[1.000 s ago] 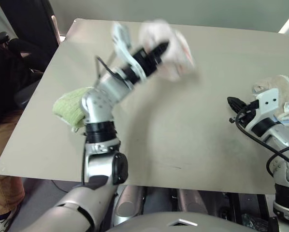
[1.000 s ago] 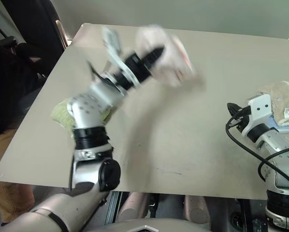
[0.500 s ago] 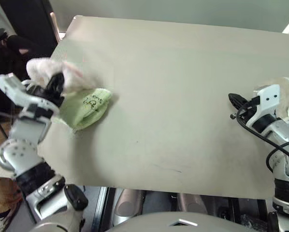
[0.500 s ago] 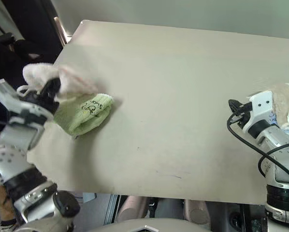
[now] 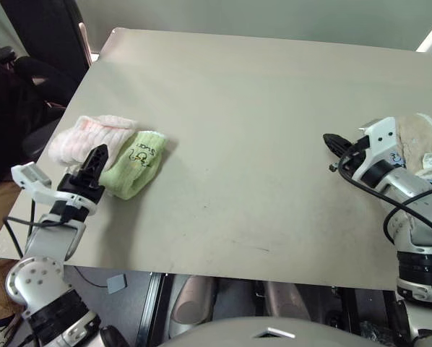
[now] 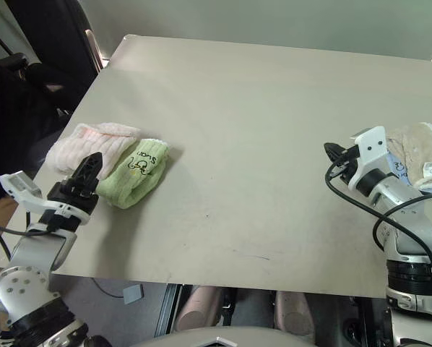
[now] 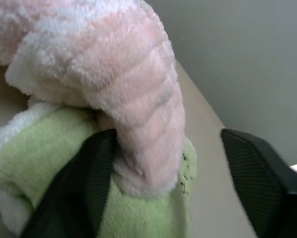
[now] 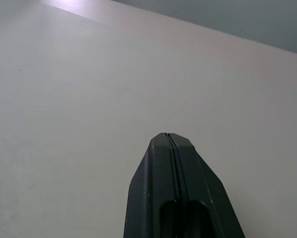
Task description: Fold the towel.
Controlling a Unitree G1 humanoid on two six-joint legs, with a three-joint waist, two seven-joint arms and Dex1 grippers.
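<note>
So one table (image 5: pixel 274 144), four towels on it. The towel (image 5: pixel 89 137), pale pink fluffy terry, is bunched in a folded lump at the table's left edge, touching one light green towel (image 5: pixel 138 163) with dark print. One beige towel (image 6: pixel 418 155) sits on a light blue one at the table's right edge. Left gripper (image 5: pixel 97 160) is spread wide, released, right by the pink one. Right gripper (image 5: pixel 334 142) is clenched on nothing.

A beige table (image 5: pixel 274 130) stands before a grey wall (image 5: pixel 274 18), a dark chair (image 5: pixel 35 43) beside it.
</note>
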